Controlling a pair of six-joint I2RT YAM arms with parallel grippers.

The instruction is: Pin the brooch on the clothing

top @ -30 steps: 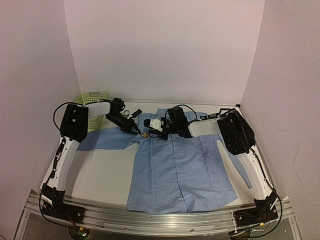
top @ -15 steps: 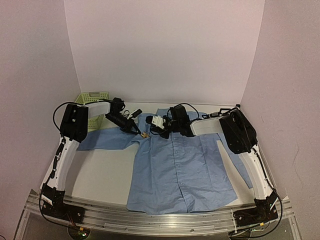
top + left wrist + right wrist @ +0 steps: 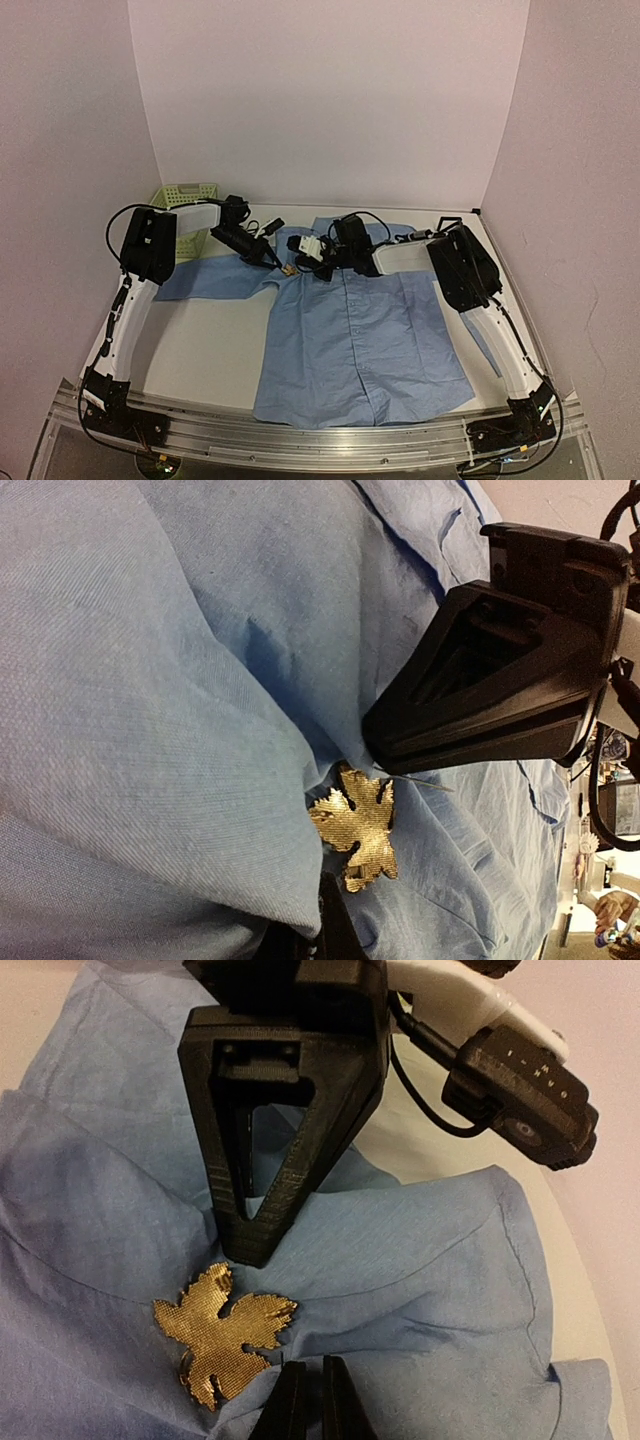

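Right gripper [image 3: 312, 1388] nearer, brooch [image 3: 225, 1332] face-on

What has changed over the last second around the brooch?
The right arm's elbow swung slightly left, and the right gripper closed to a thin slit beside the brooch. The left gripper, shut with its tip at the brooch, and the shirt stayed put.

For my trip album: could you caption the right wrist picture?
Golden leaf brooch lies on the rumpled blue shirt, the left gripper tip at its edge.
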